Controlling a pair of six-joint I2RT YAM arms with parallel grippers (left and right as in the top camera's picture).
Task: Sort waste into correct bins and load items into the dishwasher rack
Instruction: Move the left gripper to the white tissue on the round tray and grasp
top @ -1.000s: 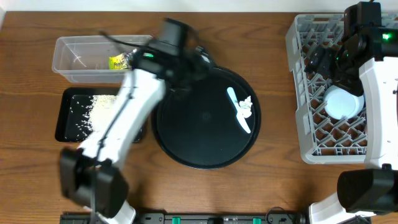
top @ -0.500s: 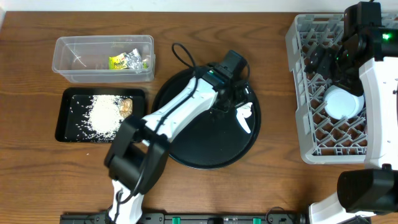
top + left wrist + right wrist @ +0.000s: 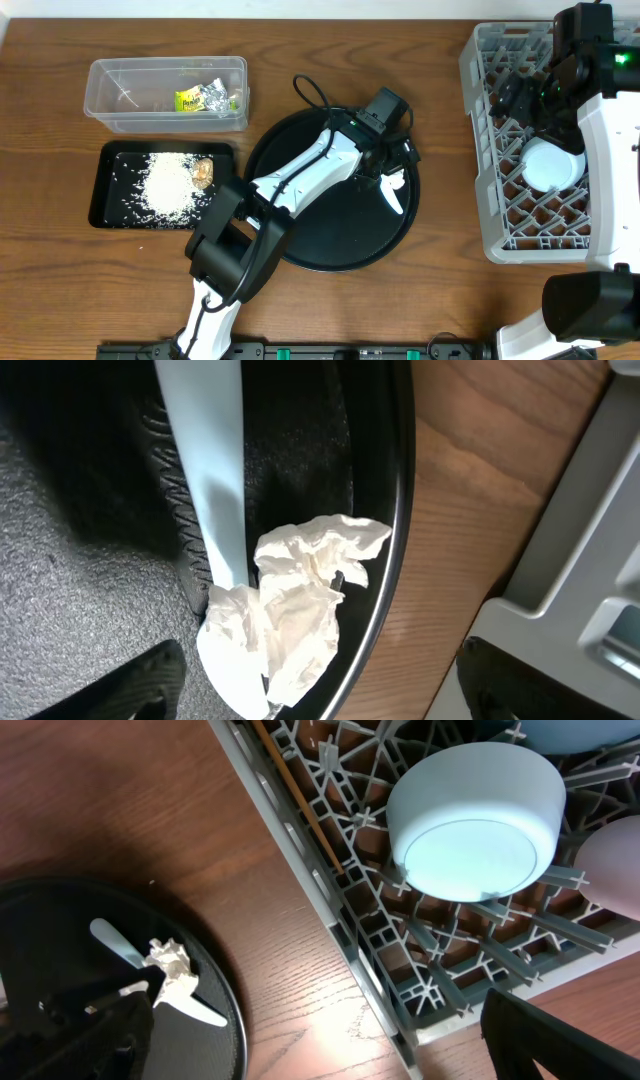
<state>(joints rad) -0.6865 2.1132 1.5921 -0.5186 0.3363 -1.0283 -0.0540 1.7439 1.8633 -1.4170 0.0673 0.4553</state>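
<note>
A small white tissue wad (image 3: 396, 168) lies on a pale flat spoon-like utensil (image 3: 386, 192) at the right side of the round black tray (image 3: 320, 240). My left gripper (image 3: 392, 160) hovers open just over the wad (image 3: 300, 600), one finger on each side, touching nothing. My right gripper (image 3: 520, 98) is open and empty above the grey dishwasher rack (image 3: 478, 150). An upside-down pale bowl (image 3: 475, 815) and a thin brown stick (image 3: 300, 800) sit in the rack (image 3: 330, 910). The clear tub (image 3: 120, 95) holds foil wrappers (image 3: 205, 98). The shallow black tray (image 3: 110, 190) holds rice (image 3: 168, 185) and a brown lump (image 3: 203, 172).
The left arm stretches diagonally across the round tray. A strip of bare wood (image 3: 440, 180) separates the round tray from the rack. A pinkish rounded item (image 3: 612, 860) shows at the right edge of the right wrist view.
My left arm swung from over the clear tub across to the right side of the round tray, ending over the tissue wad. The right arm has not moved.
</note>
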